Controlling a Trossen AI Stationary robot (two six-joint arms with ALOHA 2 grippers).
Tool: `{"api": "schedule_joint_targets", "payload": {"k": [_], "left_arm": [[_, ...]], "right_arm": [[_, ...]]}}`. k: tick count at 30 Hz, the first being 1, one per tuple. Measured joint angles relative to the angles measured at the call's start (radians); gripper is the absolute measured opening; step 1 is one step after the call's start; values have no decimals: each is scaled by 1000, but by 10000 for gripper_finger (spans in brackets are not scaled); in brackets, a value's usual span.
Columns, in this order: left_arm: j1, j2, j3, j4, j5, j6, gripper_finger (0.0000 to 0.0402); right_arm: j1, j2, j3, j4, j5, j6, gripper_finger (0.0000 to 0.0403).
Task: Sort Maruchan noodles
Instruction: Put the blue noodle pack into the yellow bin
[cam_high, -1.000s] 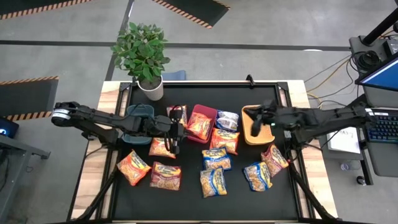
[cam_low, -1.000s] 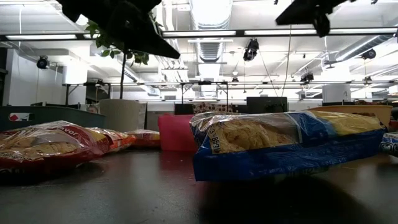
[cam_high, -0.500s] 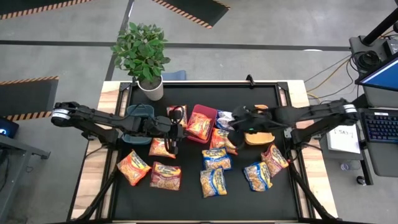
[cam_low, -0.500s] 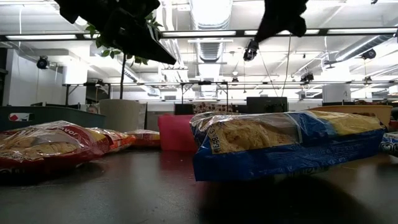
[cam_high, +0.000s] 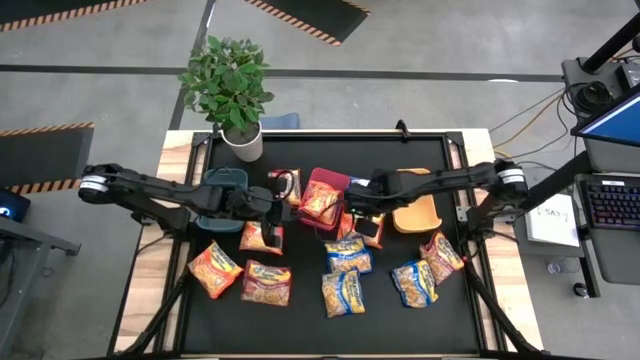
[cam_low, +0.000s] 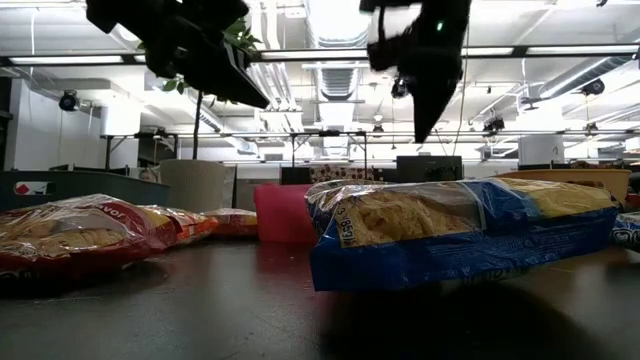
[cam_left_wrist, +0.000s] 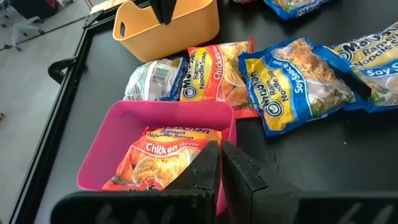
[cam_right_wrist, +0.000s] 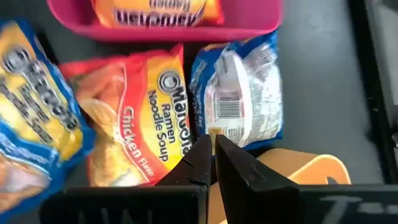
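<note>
Several Maruchan noodles packets lie flat on the black table: orange ones (cam_high: 215, 268), blue-and-yellow ones (cam_high: 347, 255) and a red-pink one (cam_high: 442, 255). One orange packet (cam_left_wrist: 163, 158) lies inside the pink bin (cam_left_wrist: 124, 134). My left gripper (cam_left_wrist: 219, 167) hangs shut and empty above that bin's near-left rim. My right gripper (cam_right_wrist: 213, 152) hangs shut and empty, pointing steeply down over an orange Chicken packet (cam_right_wrist: 134, 124) and a face-down blue packet (cam_right_wrist: 239, 96), between the pink bin and the tan bin (cam_high: 418, 212). In the low view both grippers (cam_low: 235, 85) (cam_low: 420, 125) hang well above the table.
A teal bin (cam_high: 225, 188) stands left of the pink one, under my left arm. A potted plant (cam_high: 232, 85) stands at the far left corner. More packets (cam_high: 266, 282) (cam_high: 413, 282) are spread over the near half of the table.
My right gripper has swung from over the tan bin toward the table's left, sinking a little and tipping from nearly level to steeply down. It now hangs over the packets beside the pink bin, and it has stayed shut. No packet has moved.
</note>
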Motion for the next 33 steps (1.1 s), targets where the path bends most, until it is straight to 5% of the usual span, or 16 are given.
{"api": "schedule_joint_targets", "payload": {"k": [10, 19, 33], "left_arm": [[0, -28, -1, -19, 0, -9, 0], [0, -27, -1, -12, 0, 15, 0], [0, -25, -2, 13, 0, 36, 0]], "right_arm": [[-130, 18, -28, 96, -55, -275, 13], [-172, 33, -46, 140, -63, -269, 23], [-172, 41, -125, 223, -63, -427, 227]]}}
